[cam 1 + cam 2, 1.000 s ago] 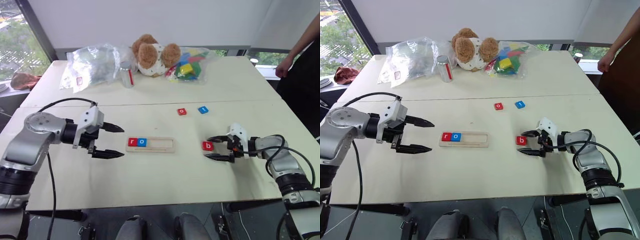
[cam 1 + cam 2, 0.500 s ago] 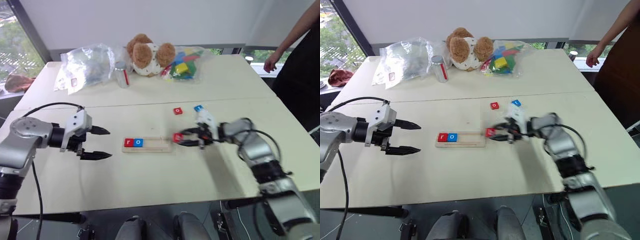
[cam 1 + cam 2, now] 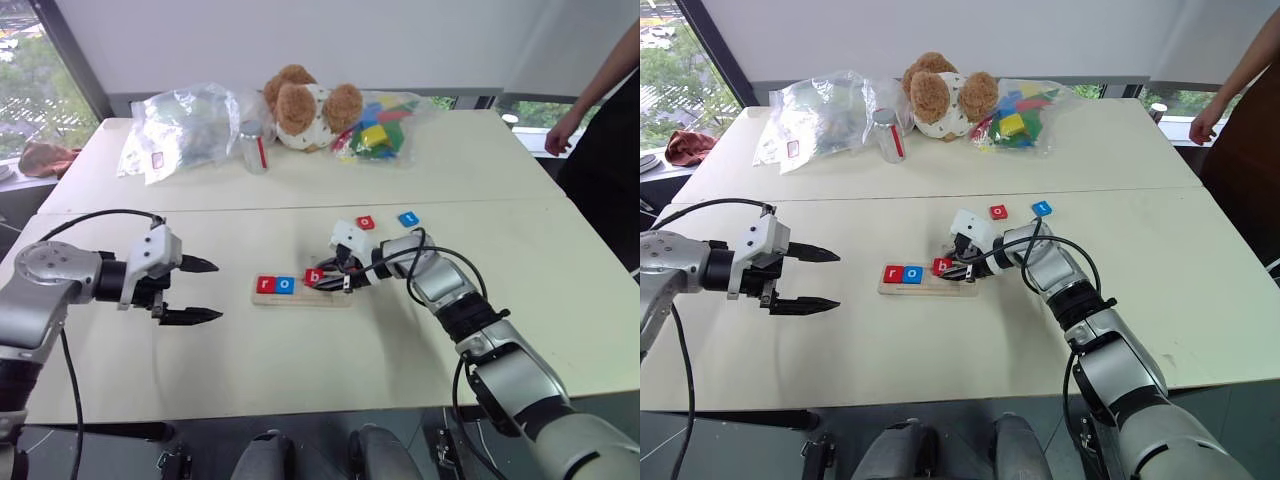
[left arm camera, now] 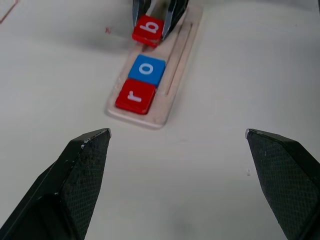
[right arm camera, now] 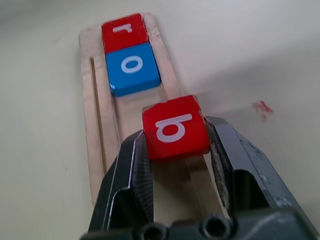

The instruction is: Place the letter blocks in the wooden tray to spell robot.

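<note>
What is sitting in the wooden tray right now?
The wooden tray holds a red r tile and a blue o tile side by side. The right gripper holds a red b tile over it; the groove beneath is hidden.

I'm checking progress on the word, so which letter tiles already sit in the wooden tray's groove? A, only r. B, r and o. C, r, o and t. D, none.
B: the red r tile and blue o tile lie side by side in the wooden tray, while the right gripper holds the red b tile just above the groove.
</note>
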`<action>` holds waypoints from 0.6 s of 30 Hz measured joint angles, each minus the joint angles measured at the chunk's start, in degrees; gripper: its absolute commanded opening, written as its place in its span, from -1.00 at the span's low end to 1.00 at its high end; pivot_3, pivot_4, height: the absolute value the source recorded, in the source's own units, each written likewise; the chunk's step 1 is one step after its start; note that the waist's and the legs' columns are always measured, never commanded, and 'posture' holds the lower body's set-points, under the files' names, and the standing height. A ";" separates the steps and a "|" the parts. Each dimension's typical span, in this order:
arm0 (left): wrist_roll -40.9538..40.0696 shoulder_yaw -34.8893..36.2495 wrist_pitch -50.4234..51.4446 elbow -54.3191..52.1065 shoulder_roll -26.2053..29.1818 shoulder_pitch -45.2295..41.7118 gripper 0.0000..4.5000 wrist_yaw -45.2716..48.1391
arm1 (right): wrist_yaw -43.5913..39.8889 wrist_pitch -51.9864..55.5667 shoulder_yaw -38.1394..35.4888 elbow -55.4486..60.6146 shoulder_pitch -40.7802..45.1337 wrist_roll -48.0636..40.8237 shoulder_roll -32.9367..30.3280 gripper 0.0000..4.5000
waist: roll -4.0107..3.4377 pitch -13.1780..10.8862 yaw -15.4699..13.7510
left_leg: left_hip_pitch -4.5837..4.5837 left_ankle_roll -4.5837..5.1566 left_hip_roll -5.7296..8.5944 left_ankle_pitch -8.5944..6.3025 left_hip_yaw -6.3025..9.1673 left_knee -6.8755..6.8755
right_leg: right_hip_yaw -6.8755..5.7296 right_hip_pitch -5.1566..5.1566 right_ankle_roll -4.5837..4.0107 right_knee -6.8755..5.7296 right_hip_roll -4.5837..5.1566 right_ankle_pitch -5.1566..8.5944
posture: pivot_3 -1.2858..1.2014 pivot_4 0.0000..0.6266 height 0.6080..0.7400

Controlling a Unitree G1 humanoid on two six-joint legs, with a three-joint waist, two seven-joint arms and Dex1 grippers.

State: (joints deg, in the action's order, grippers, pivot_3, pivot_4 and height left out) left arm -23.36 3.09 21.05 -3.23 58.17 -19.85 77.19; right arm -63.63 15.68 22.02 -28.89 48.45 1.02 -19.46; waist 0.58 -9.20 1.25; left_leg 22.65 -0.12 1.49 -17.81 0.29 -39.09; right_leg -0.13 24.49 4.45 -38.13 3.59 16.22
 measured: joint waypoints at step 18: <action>-0.91 0.40 -0.09 -0.72 -0.03 1.54 1.00 -1.24 | -2.02 0.55 -0.07 0.09 0.00 -0.01 1.35 -0.48 | 0.00 0.00 -0.08 | -0.02 0.05 -0.01 -0.02 0.00 -0.03 | -0.01 -0.01 0.00 -0.04 -0.02 0.00 | 0.03 -0.52 1.00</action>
State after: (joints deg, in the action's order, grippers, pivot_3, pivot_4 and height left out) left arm -24.27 3.49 20.96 -3.95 58.15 -18.30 75.95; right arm -65.65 16.23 21.95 -28.80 48.45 1.01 -18.11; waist 0.58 -9.20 1.17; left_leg 22.64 -0.07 1.48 -17.83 0.29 -39.12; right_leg -0.13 24.49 4.45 -38.16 3.57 16.22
